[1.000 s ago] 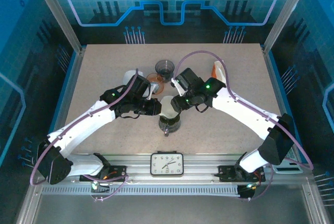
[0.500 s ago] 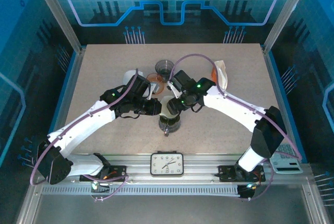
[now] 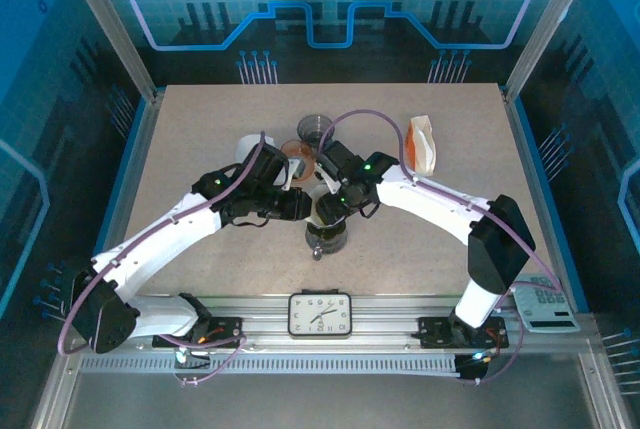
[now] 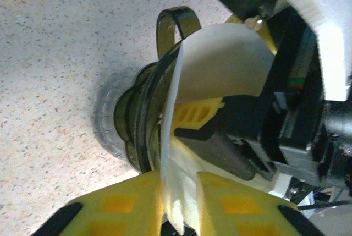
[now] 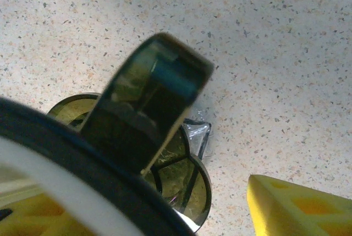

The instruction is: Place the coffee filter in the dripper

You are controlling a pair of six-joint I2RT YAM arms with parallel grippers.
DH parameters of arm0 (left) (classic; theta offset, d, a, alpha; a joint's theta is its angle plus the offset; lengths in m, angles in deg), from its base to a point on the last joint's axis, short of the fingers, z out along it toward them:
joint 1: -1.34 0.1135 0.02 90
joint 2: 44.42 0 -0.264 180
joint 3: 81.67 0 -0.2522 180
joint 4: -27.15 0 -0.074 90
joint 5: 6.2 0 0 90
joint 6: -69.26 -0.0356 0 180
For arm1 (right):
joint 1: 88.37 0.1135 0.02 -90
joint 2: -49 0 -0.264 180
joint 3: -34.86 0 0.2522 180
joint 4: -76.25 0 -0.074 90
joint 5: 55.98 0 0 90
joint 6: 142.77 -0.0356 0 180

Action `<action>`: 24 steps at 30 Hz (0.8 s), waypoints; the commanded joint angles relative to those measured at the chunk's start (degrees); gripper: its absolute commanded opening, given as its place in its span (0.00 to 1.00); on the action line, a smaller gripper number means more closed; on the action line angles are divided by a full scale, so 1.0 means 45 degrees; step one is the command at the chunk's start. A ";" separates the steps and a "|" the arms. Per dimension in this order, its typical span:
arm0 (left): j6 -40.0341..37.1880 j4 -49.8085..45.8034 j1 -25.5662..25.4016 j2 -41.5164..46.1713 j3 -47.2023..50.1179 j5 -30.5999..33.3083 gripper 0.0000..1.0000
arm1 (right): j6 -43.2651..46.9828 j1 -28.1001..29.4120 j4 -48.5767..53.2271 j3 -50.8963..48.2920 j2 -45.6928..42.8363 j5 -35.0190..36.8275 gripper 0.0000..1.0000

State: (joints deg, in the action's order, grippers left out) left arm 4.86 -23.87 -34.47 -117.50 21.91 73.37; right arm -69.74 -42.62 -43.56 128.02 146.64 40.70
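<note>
Where the dripper [image 4: 144, 129] stands, speckled beige table [image 3: 200, 129], blue walls [image 3: 420, 9], metal frame [image 3: 105, 24].

My top camera looks down from high behind the near edge, taking in the whole table [image 3: 200, 129] from afar. My two wrist cameras sit right against the dripper [image 4: 144, 115], which all three views share.

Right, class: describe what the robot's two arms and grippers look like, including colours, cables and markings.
Both the left arm and right arm have white shells with black joints. A thin purple cable loops along each, and a small green light glows near each wrist. The left gripper has blocky yellow fingers moulded with square pockets; the right gripper shows a finger of the same yellow.
</note>
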 commanded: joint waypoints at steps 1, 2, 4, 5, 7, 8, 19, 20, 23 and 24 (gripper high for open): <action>0.0423 0.0085 0.0045 0.0489 0.0683 -0.0062 0.32 | -0.0113 0.0226 0.0042 -0.0046 0.0283 0.0197 0.66; 0.0561 0.0302 0.0095 0.0680 0.0764 -0.0040 0.35 | -0.0115 0.0211 0.0033 -0.0047 0.0283 0.0208 0.66; 0.0749 0.0620 0.0191 0.0967 0.0873 -0.0034 0.40 | -0.0134 0.0235 0.0013 -0.0038 0.0308 0.0213 0.66; 0.0809 0.0744 0.0235 0.1059 0.0931 -0.0034 0.43 | -0.0134 0.0243 0.0031 -0.0027 0.0329 0.0204 0.66; 0.0761 0.0774 0.0253 0.1040 0.0920 -0.0044 0.46 | -0.0130 0.0232 0.0034 -0.0007 0.0331 0.0225 0.66; 0.0702 0.0672 0.0250 0.0923 0.0868 -0.0010 0.46 | -0.0132 0.0239 0.0034 -0.0009 0.0347 0.0268 0.66; 0.0580 0.0301 0.0318 0.0290 0.0915 0.0166 0.23 | -0.0211 0.0232 0.0033 -0.0016 0.0361 0.0313 0.66; 0.0560 0.0277 0.0312 0.0302 0.0900 0.0161 0.19 | -0.0198 0.0243 0.0033 -0.0008 0.0388 0.0313 0.66; 0.0578 0.0301 0.0327 0.0283 0.0896 0.0056 0.13 | -0.0211 0.0242 0.0045 0.0017 0.0400 0.0278 0.66; 0.0598 0.0311 0.0322 0.0283 0.0896 0.0028 0.14 | -0.0212 0.0239 0.0053 0.0044 0.0410 0.0287 0.66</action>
State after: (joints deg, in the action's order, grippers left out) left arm 7.81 -20.98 -33.05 -115.77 25.59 73.85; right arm -69.94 -42.24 -43.56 128.02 146.86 41.12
